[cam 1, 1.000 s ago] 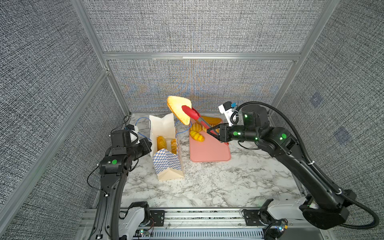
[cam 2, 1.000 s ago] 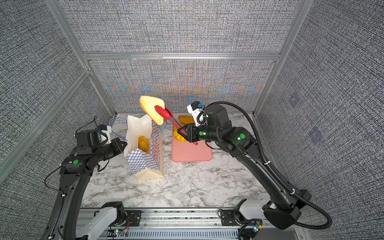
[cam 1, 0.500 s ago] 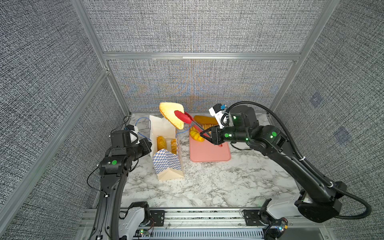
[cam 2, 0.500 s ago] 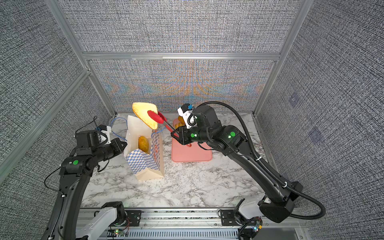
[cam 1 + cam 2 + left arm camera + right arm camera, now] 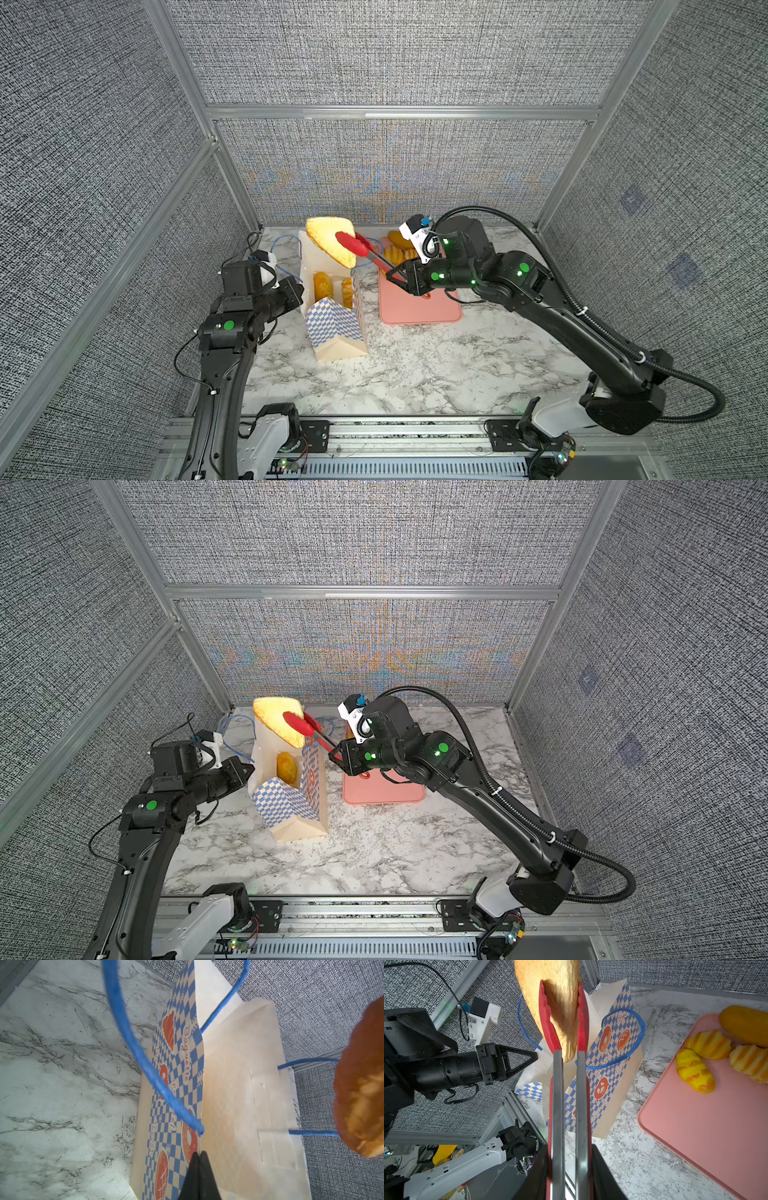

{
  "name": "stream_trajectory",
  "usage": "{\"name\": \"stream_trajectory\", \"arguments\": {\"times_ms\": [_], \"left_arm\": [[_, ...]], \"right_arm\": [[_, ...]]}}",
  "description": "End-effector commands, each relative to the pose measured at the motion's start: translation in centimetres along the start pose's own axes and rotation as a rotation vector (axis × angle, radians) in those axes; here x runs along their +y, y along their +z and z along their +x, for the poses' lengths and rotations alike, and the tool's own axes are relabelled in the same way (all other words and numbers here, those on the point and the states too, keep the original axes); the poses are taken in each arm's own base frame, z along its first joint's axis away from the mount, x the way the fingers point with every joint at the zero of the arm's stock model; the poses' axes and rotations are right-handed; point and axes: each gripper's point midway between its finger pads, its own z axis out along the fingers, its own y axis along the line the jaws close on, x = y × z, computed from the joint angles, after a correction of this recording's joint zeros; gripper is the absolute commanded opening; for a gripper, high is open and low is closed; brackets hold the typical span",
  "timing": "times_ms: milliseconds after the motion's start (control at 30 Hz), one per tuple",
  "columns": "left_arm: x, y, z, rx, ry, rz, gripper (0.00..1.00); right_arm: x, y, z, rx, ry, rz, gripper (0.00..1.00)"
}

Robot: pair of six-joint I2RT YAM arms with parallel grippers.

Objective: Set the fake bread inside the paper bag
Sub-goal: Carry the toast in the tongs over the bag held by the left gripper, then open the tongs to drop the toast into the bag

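The paper bag point(image 5: 336, 332) point(image 5: 291, 810) stands open on the marble, with two pieces of fake bread point(image 5: 322, 284) point(image 5: 286, 766) inside. My left gripper point(image 5: 199, 1154) point(image 5: 299, 286) is shut on the bag's rim beside a blue cord handle point(image 5: 133, 1043). My right gripper point(image 5: 569, 1167) point(image 5: 395, 276) point(image 5: 338, 756) is shut on the red tongs point(image 5: 548, 1022) point(image 5: 357, 247). The tongs pinch a large pale triangular sandwich point(image 5: 560, 991) point(image 5: 328, 241) point(image 5: 276, 721) point(image 5: 361, 1084) above the bag's mouth.
A pink tray point(image 5: 419, 307) point(image 5: 695, 1126) lies right of the bag, under my right wrist. Several yellow rolls point(image 5: 708, 1043) and a long loaf point(image 5: 745, 1022) sit at its far end. Grey cage walls close in behind and at both sides.
My right gripper has swung left with the tongs, carrying the sandwich from near the tray's edge to over the bag's mouth. The left arm has not moved.
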Motion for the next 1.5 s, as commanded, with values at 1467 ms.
{"name": "stream_trajectory", "arguments": {"times_ms": [1467], "left_arm": [[0.0,0.1,-0.1,-0.006,0.004,0.0,0.02]], "right_arm": [[0.6,1.0,0.0,-0.019,-0.048,0.028,0.48]]}}
